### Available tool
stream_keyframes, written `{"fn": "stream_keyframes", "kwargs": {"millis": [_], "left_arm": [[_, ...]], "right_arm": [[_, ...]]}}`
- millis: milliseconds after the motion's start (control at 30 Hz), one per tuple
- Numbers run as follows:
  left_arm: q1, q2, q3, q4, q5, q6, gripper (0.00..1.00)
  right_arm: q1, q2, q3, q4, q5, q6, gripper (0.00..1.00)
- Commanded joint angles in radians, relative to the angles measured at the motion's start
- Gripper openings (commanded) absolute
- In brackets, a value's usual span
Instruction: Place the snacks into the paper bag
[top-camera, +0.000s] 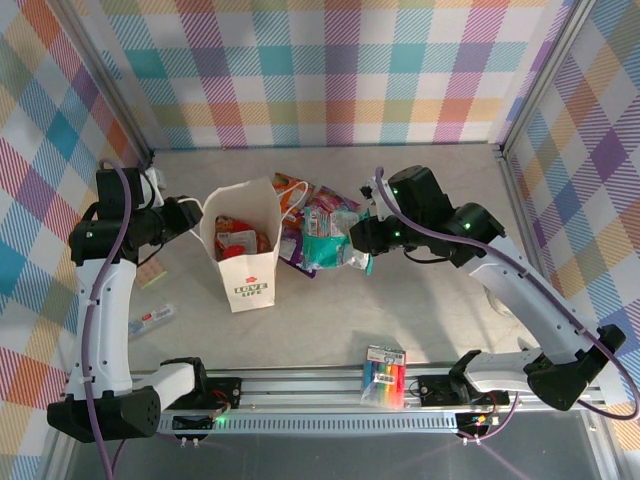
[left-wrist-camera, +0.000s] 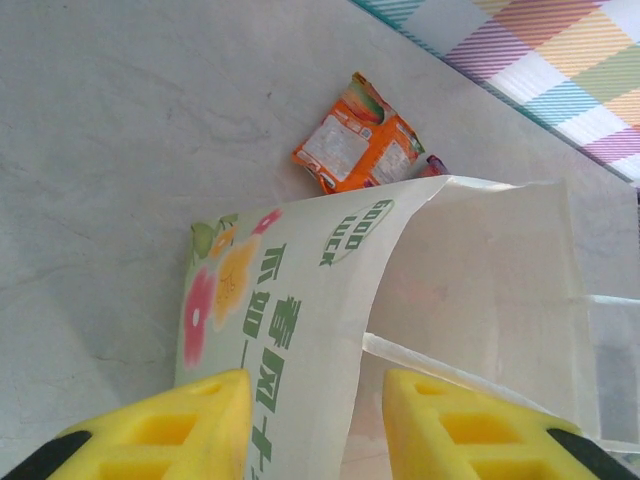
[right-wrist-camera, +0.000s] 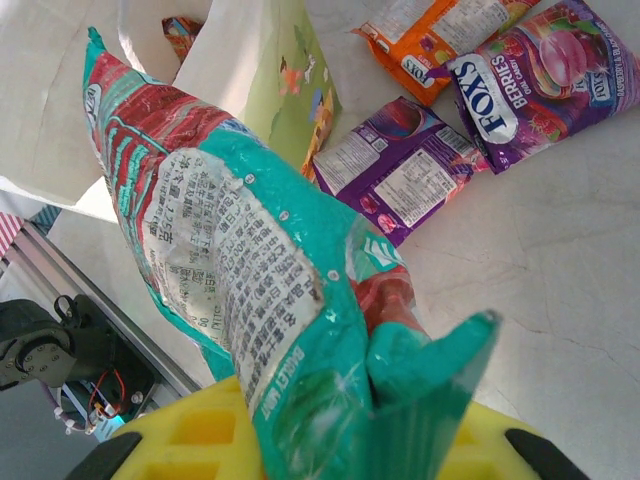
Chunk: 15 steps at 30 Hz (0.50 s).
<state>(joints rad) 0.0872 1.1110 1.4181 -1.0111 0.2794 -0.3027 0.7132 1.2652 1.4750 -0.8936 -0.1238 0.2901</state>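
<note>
The teal packet (right-wrist-camera: 230, 250) is crinkly foil, teal with red picture panels and a white block of small print on the face that shows. Its end seam is bunched where the right gripper (top-camera: 362, 240) is clamped onto it, and the rest juts out from the jaws toward the paper bag (top-camera: 243, 262), just to that bag's right. The bag stands upright and open on the table (top-camera: 450, 180). It is white, with a red logo and dark lettering on its near face and flowers, green characters and a "GOOD LUCK" badge on another. A red packet (top-camera: 237, 240) lies inside it. By the bag's far corner the orange packet (left-wrist-camera: 355, 145) lies flat with a white label panel upward. Near it are the pink-purple packet (right-wrist-camera: 545, 75), printed "FOX'S BERRIES", and the small purple packet (right-wrist-camera: 400, 175), which lies close to the bag's foot. The left gripper (left-wrist-camera: 315, 390) is at the bag's left rim, its jaws apart on either side of the paper edge; whether they press on it cannot be told. A rainbow-striped marker pack (top-camera: 385, 375) lies by the table's near edge, well apart from the snacks.
</note>
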Motion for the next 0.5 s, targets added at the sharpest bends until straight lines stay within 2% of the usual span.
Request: {"fn": "stream_keyframes", "kwargs": {"millis": [0,467], "left_arm": [[0.000,-0.017,0.021,0.047,0.038,-0.012,0.40],[0.000,-0.012,-0.013,-0.091,-0.081,0.065,0.42]], "right_arm": [[0.005,-0.031,0.026,0.019,-0.009,-0.005,0.24],[0.004,-0.047,0.005,0.030,0.006,0.004,0.24]]}}
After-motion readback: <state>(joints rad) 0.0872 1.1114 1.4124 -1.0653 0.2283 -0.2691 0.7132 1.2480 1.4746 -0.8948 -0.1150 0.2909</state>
